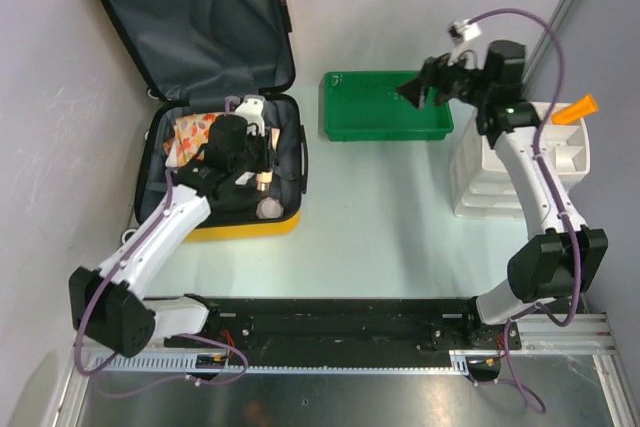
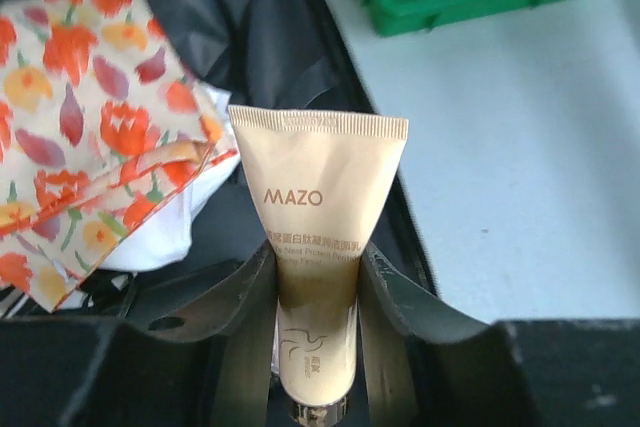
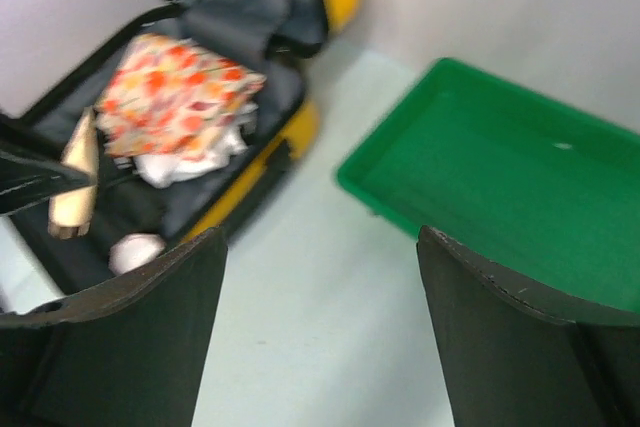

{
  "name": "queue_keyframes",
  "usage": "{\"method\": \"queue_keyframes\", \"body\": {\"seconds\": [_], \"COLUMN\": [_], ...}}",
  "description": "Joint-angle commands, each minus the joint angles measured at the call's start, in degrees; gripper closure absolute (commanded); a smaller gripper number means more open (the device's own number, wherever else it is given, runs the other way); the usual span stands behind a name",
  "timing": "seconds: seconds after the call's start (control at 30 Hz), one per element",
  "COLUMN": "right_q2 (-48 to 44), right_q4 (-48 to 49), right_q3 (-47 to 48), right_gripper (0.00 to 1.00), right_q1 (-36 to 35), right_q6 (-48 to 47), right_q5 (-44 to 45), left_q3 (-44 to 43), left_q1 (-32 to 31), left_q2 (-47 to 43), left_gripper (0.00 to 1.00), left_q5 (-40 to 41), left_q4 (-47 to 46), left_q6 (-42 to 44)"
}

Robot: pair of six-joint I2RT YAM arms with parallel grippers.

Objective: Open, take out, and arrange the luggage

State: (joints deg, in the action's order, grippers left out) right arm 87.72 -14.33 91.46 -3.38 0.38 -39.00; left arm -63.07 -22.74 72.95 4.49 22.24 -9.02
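The yellow luggage [image 1: 240, 228] lies open at the left, its dark grey lid [image 1: 195, 22] folded back. Inside lie a floral cloth [image 1: 190, 135] and a small round white item [image 1: 269, 209]. My left gripper [image 1: 258, 147] is over the suitcase, shut on a beige MAZO tube [image 2: 315, 247] held upright between the fingers. The floral cloth [image 2: 85, 137] lies left of the tube. My right gripper [image 1: 415, 90] is open and empty above the green tray [image 1: 385, 105]; its fingers [image 3: 130, 337] frame bare table. The luggage also shows in the right wrist view [image 3: 250, 182].
A white compartmented organizer [image 1: 520, 162] stands at the right with an orange item [image 1: 575, 109] on its far corner. The green tray [image 3: 500, 187] holds nothing. Grey walls close in left and far sides.
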Motion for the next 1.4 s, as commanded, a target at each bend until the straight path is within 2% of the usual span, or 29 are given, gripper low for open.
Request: {"method": "queue_keyframes", "body": {"seconds": [0.0,0.03,0.17,0.33,0.53,0.9,1.0,1.03,1.07,1.13,1.17,1.2,1.3,1.37], "right_q2": [-0.4,0.9,3.4,5.4,8.3,10.9,10.9,11.0,11.0,10.7,10.5,10.2,8.9,7.4], "right_q4": [7.0,7.6,12.1,13.4,13.9,16.6,16.8,16.6,16.5,16.2,15.8,15.6,14.7,11.6], "right_q3": [-0.3,-0.1,0.3,0.7,1.1,-0.5,-0.8,-0.8,-0.5,-0.1,0.1,0.4,1.4,2.7], "right_gripper": [0.19,0.2,0.2,0.19,0.21,0.35,0.55,0.71,0.8,0.99,1.0,1.0,1.0,1.0], "right_q1": [-8.5,-12.0,-18.8,-25.7,-28.5,-32.5,-33.1,-33.0,-32.7,-31.7,-31.1,-30.3,-26.2,-22.1], "right_q6": [8.0,10.8,18.5,21.6,25.8,30.3,29.6,29.3,29.2,28.4,27.8,27.5,25.3,22.3], "right_q5": [-0.7,-0.5,0.9,2.7,3.1,1.1,0.9,1.1,1.6,1.9,2.3,2.4,2.4,2.6], "left_q3": [1.1,1.0,0.8,0.4,-0.1,-0.2,-0.3,-0.3,-0.2,-0.3,-0.3,-0.5,-1.4,-1.9], "left_q1": [-5.2,-6.3,-10.3,-12.1,-13.8,-14.2,-14.2,-14.2,-14.2,-14.2,-14.1,-13.9,-12.8,-11.4], "left_q2": [-6.9,-8.0,-9.0,-9.2,-8.4,-7.3,-7.2,-7.1,-7.1,-7.1,-6.9,-6.7,-6.3,-6.2], "left_gripper": [0.61,0.6,0.59,0.59,0.59,0.58,0.58,0.58,0.57,0.42,0.32,0.15,0.0,0.0], "left_q5": [0.6,1.0,2.2,2.1,2.0,2.7,2.4,2.4,2.4,1.7,1.7,1.9,-0.1,-1.9], "left_q4": [-7.3,-7.8,-8.8,-9.3,-9.7,-10.5,-10.6,-10.6,-10.5,-10.5,-10.5,-10.2,-8.4,-7.6], "left_q6": [3.1,3.6,4.4,5.0,5.0,5.5,5.5,5.5,5.6,6.0,5.8,5.2,5.3,6.0]}}
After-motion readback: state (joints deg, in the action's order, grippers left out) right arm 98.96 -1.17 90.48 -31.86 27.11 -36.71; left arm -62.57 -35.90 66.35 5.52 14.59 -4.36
